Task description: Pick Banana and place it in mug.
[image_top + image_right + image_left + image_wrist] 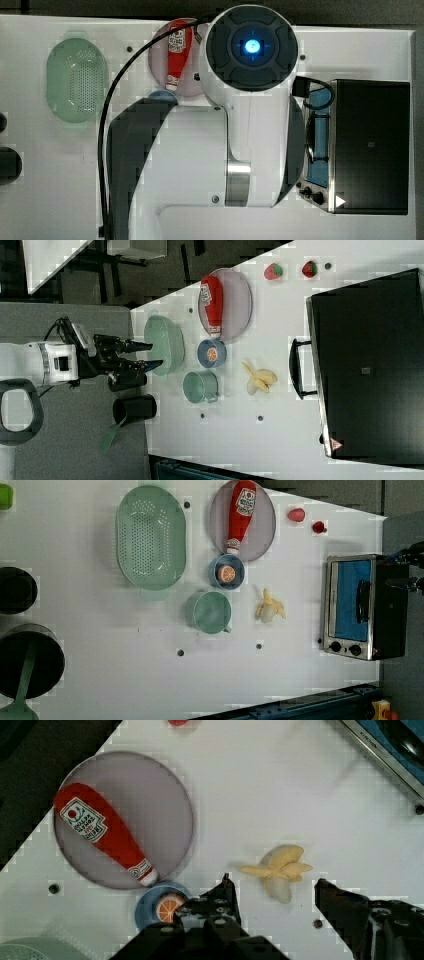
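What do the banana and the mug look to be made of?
Banana: probably moulded toy plastic, matte cream-yellow, with stiff peel flaps splayed around a pale core. Mug: likely plastic too, or glazed ceramic; smooth, even muted green with a soft sheen.

- banana (270,607) on table (100,670), at the left view's right of mug (212,612)
- bowl (227,572) between mug and plate (262,535)
- ketchup bottle (241,513) lies on plate

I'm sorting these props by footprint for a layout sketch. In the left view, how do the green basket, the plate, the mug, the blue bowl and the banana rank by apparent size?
Largest to smallest:
1. green basket
2. plate
3. mug
4. blue bowl, only slightly smaller than the mug
5. banana
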